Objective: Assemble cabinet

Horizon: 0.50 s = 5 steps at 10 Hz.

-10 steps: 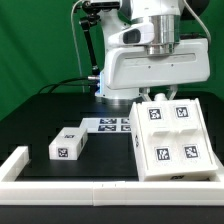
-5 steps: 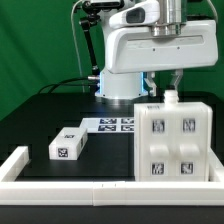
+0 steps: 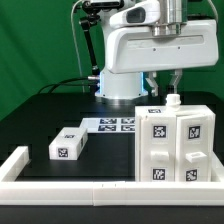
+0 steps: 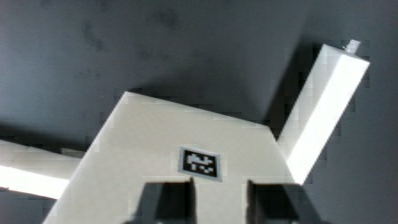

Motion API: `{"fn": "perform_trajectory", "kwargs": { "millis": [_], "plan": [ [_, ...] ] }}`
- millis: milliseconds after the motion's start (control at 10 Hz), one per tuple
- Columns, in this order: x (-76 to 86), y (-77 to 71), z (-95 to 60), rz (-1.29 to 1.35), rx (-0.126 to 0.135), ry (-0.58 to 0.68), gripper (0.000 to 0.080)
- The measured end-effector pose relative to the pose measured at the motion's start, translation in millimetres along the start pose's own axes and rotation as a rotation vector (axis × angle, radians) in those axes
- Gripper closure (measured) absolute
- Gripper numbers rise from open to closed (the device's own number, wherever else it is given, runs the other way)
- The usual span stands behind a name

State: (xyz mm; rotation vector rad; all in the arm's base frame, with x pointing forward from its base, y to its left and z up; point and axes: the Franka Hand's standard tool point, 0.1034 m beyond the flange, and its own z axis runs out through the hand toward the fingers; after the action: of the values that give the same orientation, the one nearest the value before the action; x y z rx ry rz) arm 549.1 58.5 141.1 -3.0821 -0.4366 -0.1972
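Square black-and-white tags (image 3: 158,130) across cabinet (image 3: 172,150) faces

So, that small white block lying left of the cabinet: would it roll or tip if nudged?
Probably neither: the small block is boxy and lies low on a broad flat face, so it would likely slide, and seems less apt to tip than the taller cabinet. It looks rigid, so flexing seems unlikely. Its weight cannot be judged here.

claw (image 3: 174,97) tips visible above cabinet (image 3: 176,150) (exterior view), marker board (image 3: 110,124) partly covered
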Motion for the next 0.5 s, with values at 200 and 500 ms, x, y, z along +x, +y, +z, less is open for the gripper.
{"fn": "perform_trajectory", "kwargs": {
  "millis": [200,500],
  "plan": [
    [0.0,0.0,0.0,0.000,0.000,0.000,0.0427],
    [-43.1,5.9,13.4,0.044,-0.013,-0.005,0.0075]
  ]
}}
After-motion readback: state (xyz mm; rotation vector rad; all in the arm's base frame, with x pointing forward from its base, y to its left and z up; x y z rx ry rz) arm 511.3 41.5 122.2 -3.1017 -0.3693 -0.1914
